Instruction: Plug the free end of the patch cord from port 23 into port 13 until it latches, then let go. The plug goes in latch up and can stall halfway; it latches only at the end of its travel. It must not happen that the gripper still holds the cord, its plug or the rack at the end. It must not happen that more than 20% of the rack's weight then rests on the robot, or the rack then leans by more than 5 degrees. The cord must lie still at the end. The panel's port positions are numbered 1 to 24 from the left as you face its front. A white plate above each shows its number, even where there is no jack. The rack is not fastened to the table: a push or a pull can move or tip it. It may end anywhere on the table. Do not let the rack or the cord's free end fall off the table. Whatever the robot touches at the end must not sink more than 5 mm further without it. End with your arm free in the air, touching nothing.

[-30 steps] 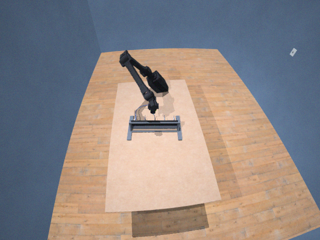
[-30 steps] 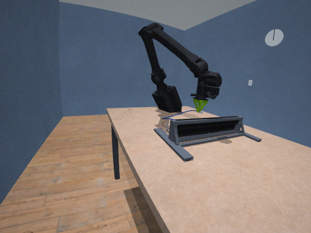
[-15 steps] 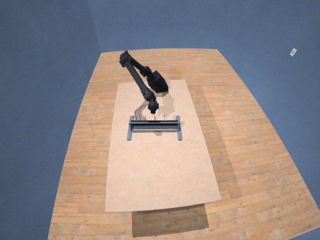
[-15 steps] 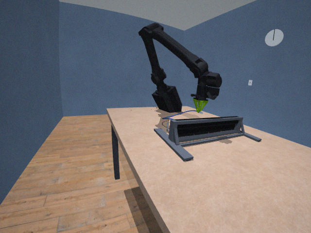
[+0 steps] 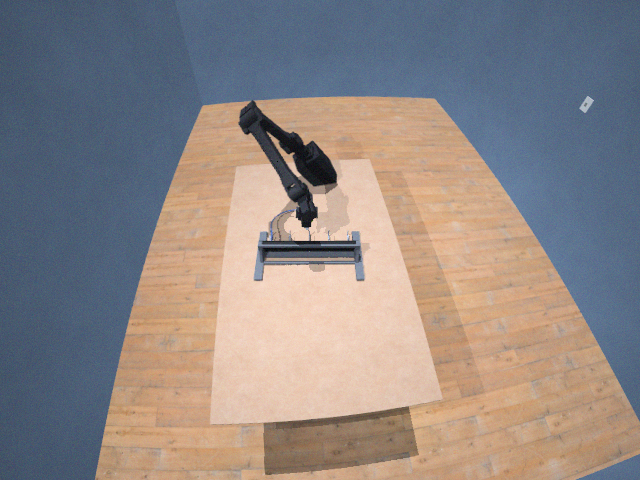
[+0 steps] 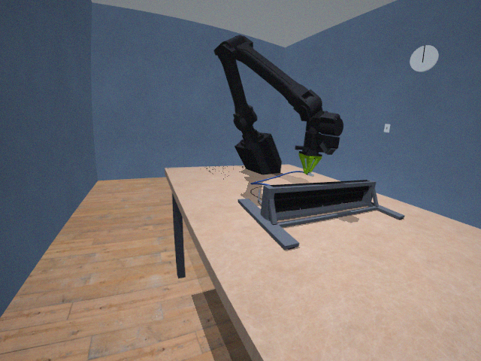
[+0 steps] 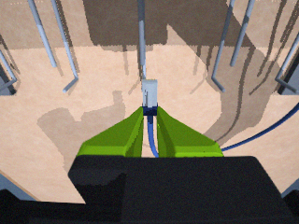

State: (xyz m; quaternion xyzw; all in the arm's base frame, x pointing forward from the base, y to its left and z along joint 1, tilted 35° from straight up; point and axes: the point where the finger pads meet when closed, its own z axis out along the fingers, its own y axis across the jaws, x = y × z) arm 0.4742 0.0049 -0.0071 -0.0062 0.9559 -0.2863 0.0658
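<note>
Tool (image 5: 306,226) (image 6: 307,173) (image 7: 149,112) is closed on the plug (image 7: 149,94), green fingers pinching its dark blue rear part, clear body sticking out past the tips. Plug is out of any port, in the air on the arm side of the rack (image 5: 310,245) (image 6: 271,187), near it but apart. Wrist view: plug points toward the rack side, roughly in line with the middle one of the grey rods (image 7: 141,33); contact there can't be told. Blue cord (image 5: 271,225) (image 6: 277,177) (image 7: 266,138) leaves the plug between the fingers, then bows round to one end of the rack, raised off the counter (image 5: 320,330) (image 6: 349,280) (image 7: 28,107) for part of its run. Rack stands upright on two long feet, both on the counter. Exterior view shows the rack's open back; port numbers and jacks can't be read in any view. Black arm (image 5: 273,157) (image 6: 271,71) reaches over from its base, elbow high, wrist down, tool pointing at the counter. Latch side of plug: can't tell.
</note>
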